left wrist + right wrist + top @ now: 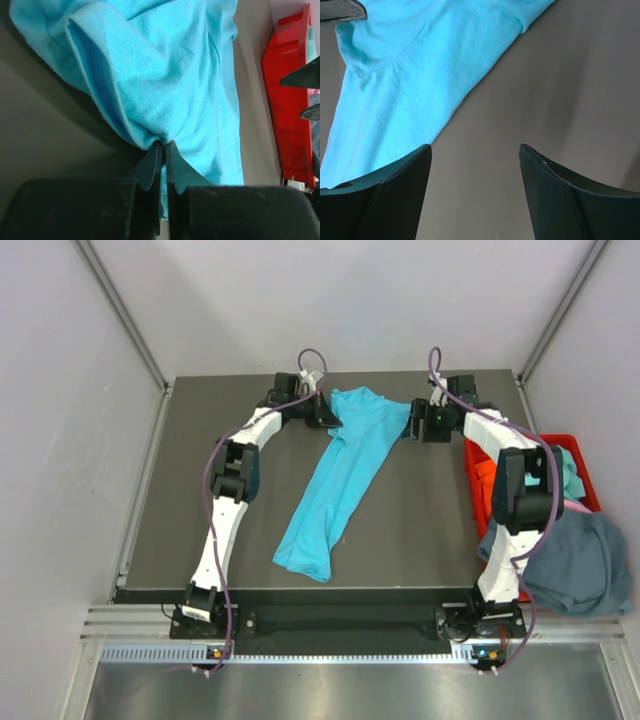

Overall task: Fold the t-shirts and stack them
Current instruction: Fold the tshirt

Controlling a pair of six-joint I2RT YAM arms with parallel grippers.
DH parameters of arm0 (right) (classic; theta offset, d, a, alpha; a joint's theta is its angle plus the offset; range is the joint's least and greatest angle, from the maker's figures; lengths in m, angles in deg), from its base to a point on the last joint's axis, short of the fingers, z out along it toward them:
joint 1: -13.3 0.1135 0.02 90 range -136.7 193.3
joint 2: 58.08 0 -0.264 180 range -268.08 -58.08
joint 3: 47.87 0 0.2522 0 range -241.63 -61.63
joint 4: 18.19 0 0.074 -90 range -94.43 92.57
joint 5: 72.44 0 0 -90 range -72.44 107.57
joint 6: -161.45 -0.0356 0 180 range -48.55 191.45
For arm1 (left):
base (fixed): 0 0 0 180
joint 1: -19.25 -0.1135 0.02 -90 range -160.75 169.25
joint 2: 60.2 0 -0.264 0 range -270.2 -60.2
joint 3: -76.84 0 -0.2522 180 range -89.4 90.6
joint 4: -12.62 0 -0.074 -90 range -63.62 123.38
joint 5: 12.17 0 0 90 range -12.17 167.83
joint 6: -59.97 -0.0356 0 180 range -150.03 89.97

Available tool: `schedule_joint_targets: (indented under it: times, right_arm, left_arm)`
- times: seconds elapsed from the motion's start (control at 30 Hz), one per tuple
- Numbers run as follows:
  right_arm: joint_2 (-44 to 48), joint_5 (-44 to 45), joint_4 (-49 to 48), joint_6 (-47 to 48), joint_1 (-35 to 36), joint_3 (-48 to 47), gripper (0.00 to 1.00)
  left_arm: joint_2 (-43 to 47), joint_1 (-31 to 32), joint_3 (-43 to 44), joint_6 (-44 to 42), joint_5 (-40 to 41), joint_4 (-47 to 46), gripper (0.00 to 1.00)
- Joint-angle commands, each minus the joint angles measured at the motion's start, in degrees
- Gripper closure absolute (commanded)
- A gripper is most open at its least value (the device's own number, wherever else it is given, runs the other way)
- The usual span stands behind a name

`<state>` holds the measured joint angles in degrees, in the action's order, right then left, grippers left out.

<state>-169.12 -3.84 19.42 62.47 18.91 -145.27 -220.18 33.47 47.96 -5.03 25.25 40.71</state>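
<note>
A bright turquoise t-shirt [340, 470] lies stretched out diagonally on the dark table [200, 490], collar end at the far side. My left gripper [326, 416] sits at its far left corner. In the left wrist view the left gripper [164, 144] is shut on a bunched fold of the turquoise cloth [170, 65]. My right gripper [412, 424] is by the shirt's far right sleeve. The right wrist view shows the right gripper [475, 147] open over bare table, the shirt [405, 75] just to its left. A slate blue-grey t-shirt [575, 560] hangs over the red bin's edge. Orange cloth [483, 480] lies in the bin.
A red plastic bin [582, 452] stands at the table's right edge behind the right arm, also seen as the red bin [287, 100] in the left wrist view. Grey walls close in the table on three sides. The table's raised rim runs along the left side.
</note>
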Motion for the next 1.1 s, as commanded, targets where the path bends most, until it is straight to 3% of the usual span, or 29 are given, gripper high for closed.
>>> schedule_joint_targets:
  times: [0.0,0.33,0.63,0.67,0.7,0.73,0.8,0.97,1.07]
  right_arm:
    - [3.20,0.32,-0.48,1.06,0.28,-1.35,0.29]
    - [0.83,0.32,0.05,0.80,0.20,-2.67,0.29]
    - [-4.26,-0.39,0.84,0.18,0.46,-6.10,0.30]
    - [-4.53,-0.65,0.84,0.10,0.55,-6.19,0.29]
    - [-5.23,-0.65,0.84,0.10,0.63,-6.62,0.29]
    - [-5.67,-1.17,0.67,-0.17,0.63,-6.98,0.29]
    - [-7.94,-1.88,0.58,-0.34,0.63,-8.99,0.29]
    - [-15.59,-11.88,-0.73,-6.40,0.63,-15.06,0.31]
    - [-21.30,-18.13,-3.63,-11.58,0.81,-19.45,0.33]
  left_arm:
    - [0.80,-1.47,0.01,-5.48,9.59,5.62,1.00]
    - [2.31,-8.76,-0.07,-7.41,11.53,6.94,1.00]
    - [2.74,-9.91,-0.60,-7.77,8.73,7.29,0.98]
    - [3.62,-9.91,-1.30,-7.59,6.11,7.29,0.72]
    - [4.41,-9.82,-1.91,-7.33,5.21,6.77,0.60]
    - [5.55,-9.74,-4.36,-7.15,4.68,6.51,0.32]
    - [11.07,-9.74,-8.58,-6.71,3.80,5.54,0.27]
    - [31.34,-9.65,-32.29,-7.41,5.38,0.53,0.26]
    - [40.41,-8.68,-43.38,-9.87,6.78,3.68,0.31]
